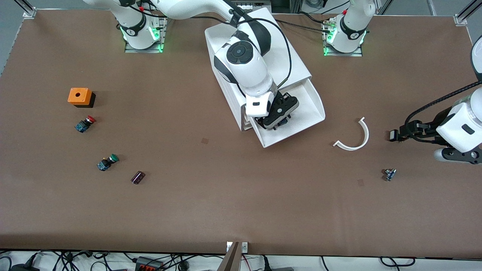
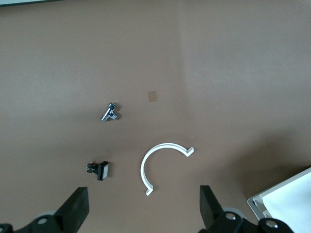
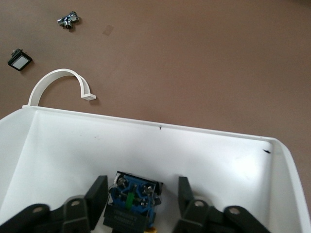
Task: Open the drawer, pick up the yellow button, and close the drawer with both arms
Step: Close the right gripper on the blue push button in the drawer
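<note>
The white cabinet [image 1: 286, 56] stands near the arms' bases with one drawer [image 1: 310, 107] pulled out toward the front camera. The button [image 3: 132, 201] lies in the drawer, its dark blue body up and a sliver of yellow cap [image 3: 150, 228] showing below. My right gripper [image 1: 279, 119] is down in the drawer, open, with a finger [image 3: 98, 190] on each side of the button. My left gripper [image 1: 408, 132] is open and empty, high over the table at the left arm's end, and its fingers [image 2: 77, 204] show wide apart in the left wrist view.
A white curved piece [image 1: 356, 137] lies between the drawer and the left gripper. A small metal part [image 1: 389, 174] and a black switch [image 2: 98, 170] lie nearby. An orange box [image 1: 80, 96], a red button [image 1: 85, 124], a green button [image 1: 107, 162] and a dark part [image 1: 138, 177] lie toward the right arm's end.
</note>
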`<state>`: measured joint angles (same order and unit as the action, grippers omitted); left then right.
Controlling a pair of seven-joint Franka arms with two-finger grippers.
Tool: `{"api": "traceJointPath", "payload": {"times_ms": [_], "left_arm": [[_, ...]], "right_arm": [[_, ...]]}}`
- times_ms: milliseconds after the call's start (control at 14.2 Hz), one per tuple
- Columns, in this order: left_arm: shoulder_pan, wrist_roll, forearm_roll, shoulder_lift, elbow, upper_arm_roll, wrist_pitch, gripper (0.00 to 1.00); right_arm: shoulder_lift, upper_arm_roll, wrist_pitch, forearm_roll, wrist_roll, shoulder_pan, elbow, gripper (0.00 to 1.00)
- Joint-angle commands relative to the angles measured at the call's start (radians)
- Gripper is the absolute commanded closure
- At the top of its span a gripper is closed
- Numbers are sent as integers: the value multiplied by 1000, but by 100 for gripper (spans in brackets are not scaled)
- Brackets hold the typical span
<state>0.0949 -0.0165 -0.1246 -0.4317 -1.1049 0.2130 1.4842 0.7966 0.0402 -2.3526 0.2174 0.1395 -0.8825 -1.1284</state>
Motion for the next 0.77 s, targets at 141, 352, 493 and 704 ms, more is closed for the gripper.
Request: {"api": "traceJointPath", "payload": {"times_ms": [141,352,493,704], "left_arm": [[0,-13,-17,13,7,8,-24,0],[2,-11,-17,13,7,8,-36,0],[2,-11,-17,13,7,8,-42,0],[2,-20,-15,13,7,8,-45,0]], "right_arm": [[16,7,9,-18,15,-6,39,100],[13,6,28,-16,34,-6,86,100],[10,6,47,-16,57,-6,122,100],[-14,9,55,-16,68,10,134,100]]}}
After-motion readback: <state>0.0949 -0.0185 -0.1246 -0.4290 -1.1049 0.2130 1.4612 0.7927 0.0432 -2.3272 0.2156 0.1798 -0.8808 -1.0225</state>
